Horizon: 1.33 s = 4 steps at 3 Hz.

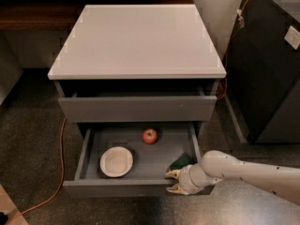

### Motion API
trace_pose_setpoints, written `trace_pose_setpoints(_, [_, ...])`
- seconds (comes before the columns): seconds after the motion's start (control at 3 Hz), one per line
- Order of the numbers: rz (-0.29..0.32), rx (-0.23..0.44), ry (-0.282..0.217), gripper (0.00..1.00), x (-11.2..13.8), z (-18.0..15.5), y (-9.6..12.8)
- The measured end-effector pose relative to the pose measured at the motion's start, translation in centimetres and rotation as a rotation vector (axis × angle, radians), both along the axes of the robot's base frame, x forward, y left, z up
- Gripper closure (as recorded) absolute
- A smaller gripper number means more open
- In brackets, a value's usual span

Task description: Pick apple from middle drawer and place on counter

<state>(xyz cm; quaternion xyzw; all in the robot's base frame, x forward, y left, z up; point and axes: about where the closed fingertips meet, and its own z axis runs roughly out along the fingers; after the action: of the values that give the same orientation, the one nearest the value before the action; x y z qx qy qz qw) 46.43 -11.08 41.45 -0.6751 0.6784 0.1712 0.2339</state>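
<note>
The middle drawer point(117, 189) of the grey cabinet stands pulled out, and three things lie on its floor. The apple point(150, 136) sits near the back wall, a little right of the middle, and touches nothing else. A white bowl point(116, 161) rests in the front left part, upright and with nothing in it, well apart from the apple. A dark green sponge point(182, 161) lies in the front right corner, near the right wall.

The gripper point(173, 182) is at the right end of the drawer's front edge, just in front of the sponge. Its jaws stand apart, one fingertip over the inside of the front lip and the other before the front panel; I cannot tell whether they press on it. The white arm point(243, 170) reaches in from the right.

Above, the upper drawer point(136, 109) is slightly open. The counter point(136, 36) on top is white. An orange cable point(61, 172) runs across the floor on the left.
</note>
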Motion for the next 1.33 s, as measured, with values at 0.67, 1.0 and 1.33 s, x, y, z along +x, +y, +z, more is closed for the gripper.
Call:
trace_pose_setpoints(0.67, [0.0, 0.0, 0.0, 0.09, 0.0, 0.0, 0.0])
trace_pose_setpoints(1.0, [0.031, 0.027, 0.02, 0.0, 0.5, 1.7, 0.2])
trace_pose_setpoints(1.33, [0.078, 0.097, 0.055, 0.0, 2.7, 6.1, 1.0])
